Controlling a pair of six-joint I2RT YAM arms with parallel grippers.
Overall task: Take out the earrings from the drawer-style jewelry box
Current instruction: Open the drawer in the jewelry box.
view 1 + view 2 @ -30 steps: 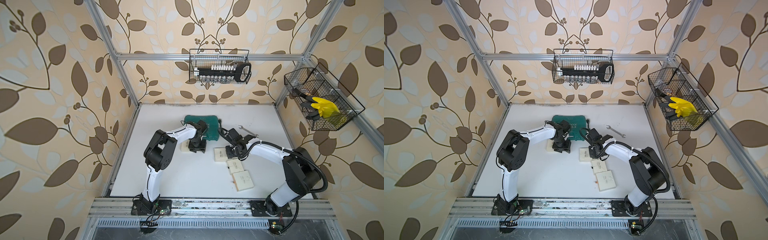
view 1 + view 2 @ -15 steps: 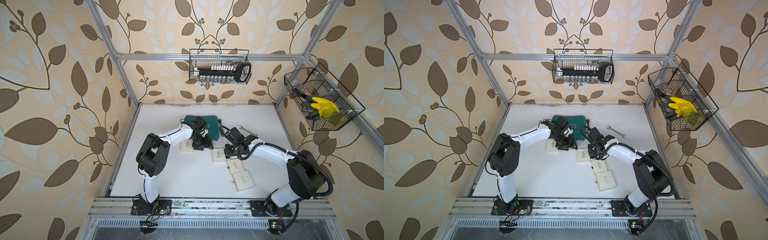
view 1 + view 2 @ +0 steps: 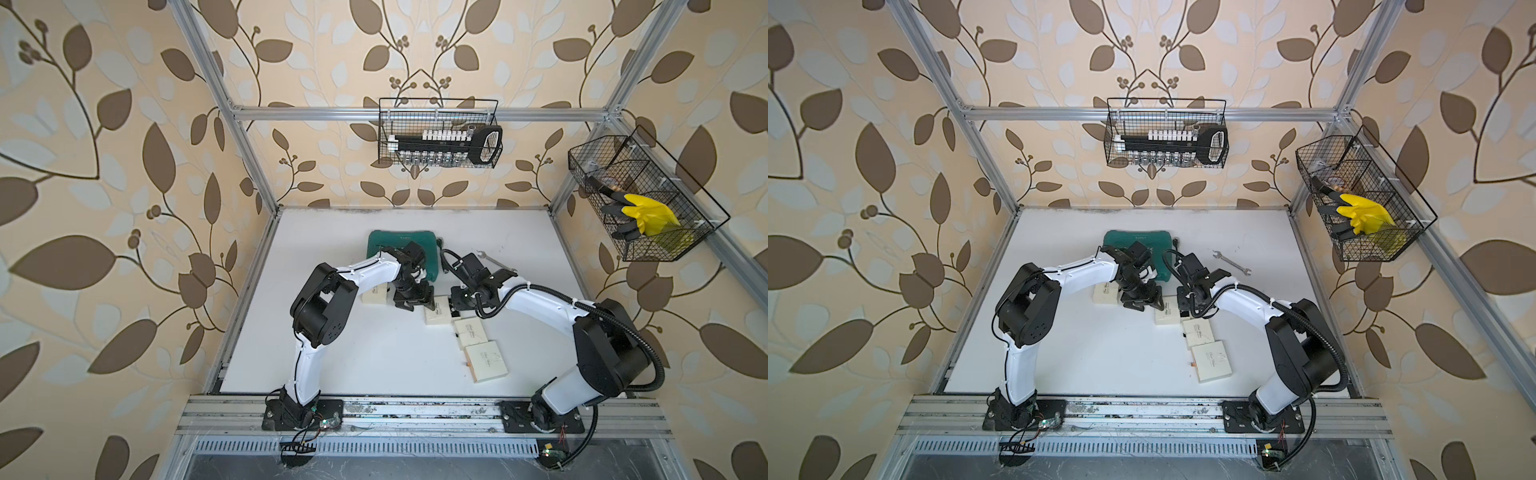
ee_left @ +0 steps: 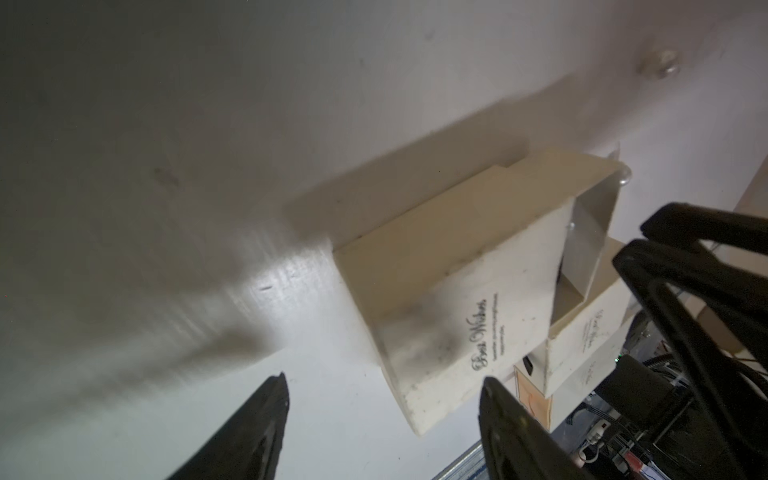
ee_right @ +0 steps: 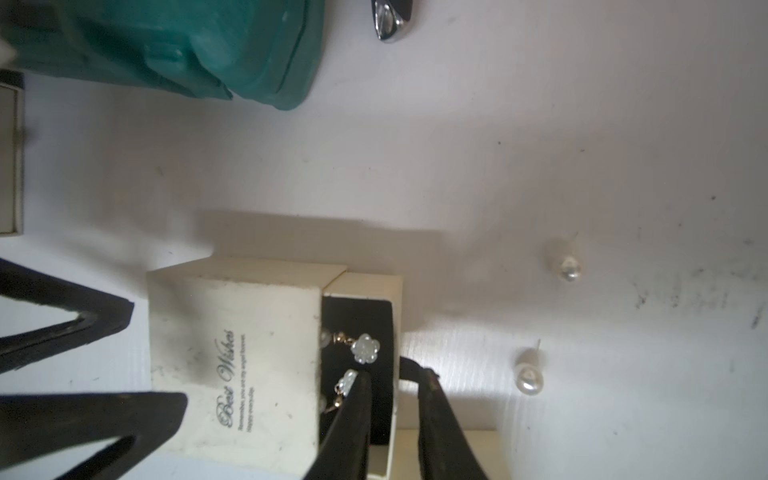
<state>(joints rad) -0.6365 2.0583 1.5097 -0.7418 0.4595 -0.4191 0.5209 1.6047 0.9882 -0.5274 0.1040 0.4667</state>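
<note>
Box (image 5: 237,353): likely light card, apt to slide.
Drawer (image 5: 397,316): part-open, black-lined.
Left gripper (image 4: 384,378): jaws apart, empty, beside Box.
Right gripper (image 5: 397,374): jaws narrow, straddling Drawer wall; pinch unclear.
Earrings (image 5: 365,348): two in Drawer, two studs (image 5: 527,376) on table (image 5: 540,124); tiny, light, probably slippery and delicate; take by bead.

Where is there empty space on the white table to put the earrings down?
The front middle of the table, between the left arm and the cream boxes, is bare. So is the back right, past the wrench. It's crowded by the green case.
</note>
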